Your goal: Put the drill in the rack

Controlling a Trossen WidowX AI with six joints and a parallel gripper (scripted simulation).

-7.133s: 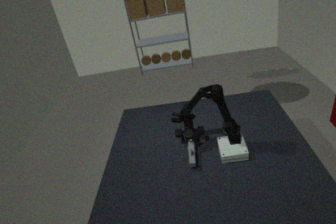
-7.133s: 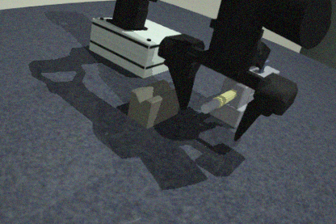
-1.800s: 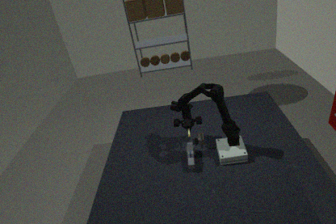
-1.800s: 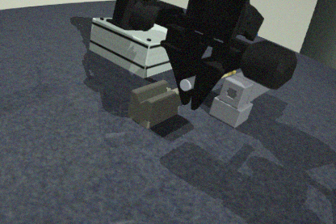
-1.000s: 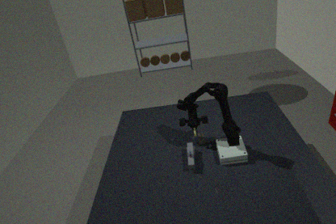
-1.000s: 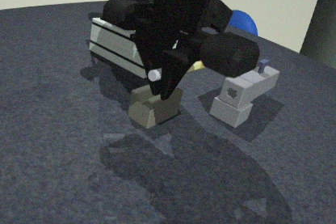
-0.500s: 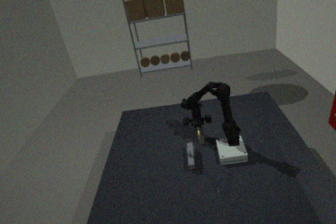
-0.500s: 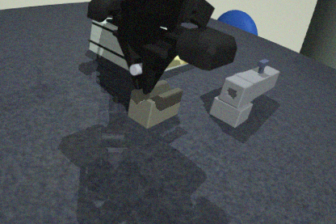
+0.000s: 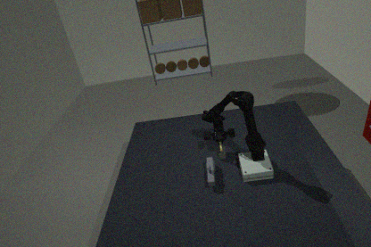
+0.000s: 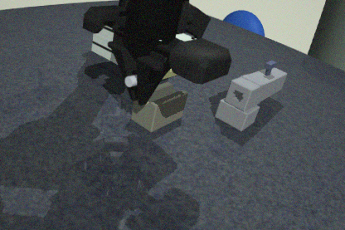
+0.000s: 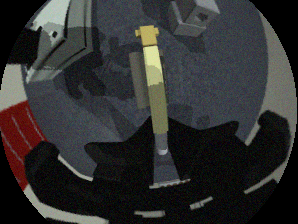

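Note:
The drill (image 10: 169, 74) (image 11: 157, 95) (image 9: 221, 147) has a long yellow body, a wider yellow end and a grey shank. My gripper (image 11: 156, 117) (image 10: 141, 99) is shut on it near the shank. The tan rack (image 10: 143, 118) (image 11: 138, 82) is a small notched block on the table. The drill hangs over the rack, nearly in line with it in the wrist view; the exact gap is hidden. The pale grey holder (image 10: 238, 117) (image 9: 210, 171) (image 11: 187, 25) stands apart from the drill. Its small blue-grey key (image 10: 270, 66) sticks up on top.
The arm's white base (image 9: 256, 173) (image 11: 75, 41) (image 10: 101, 42) stands to the right of the rack in the top view. A red object (image 11: 17, 135) (image 9: 367, 129), a blue ball (image 10: 245, 22) and a shelf unit (image 9: 178, 46) are beyond the dark table (image 9: 169, 209).

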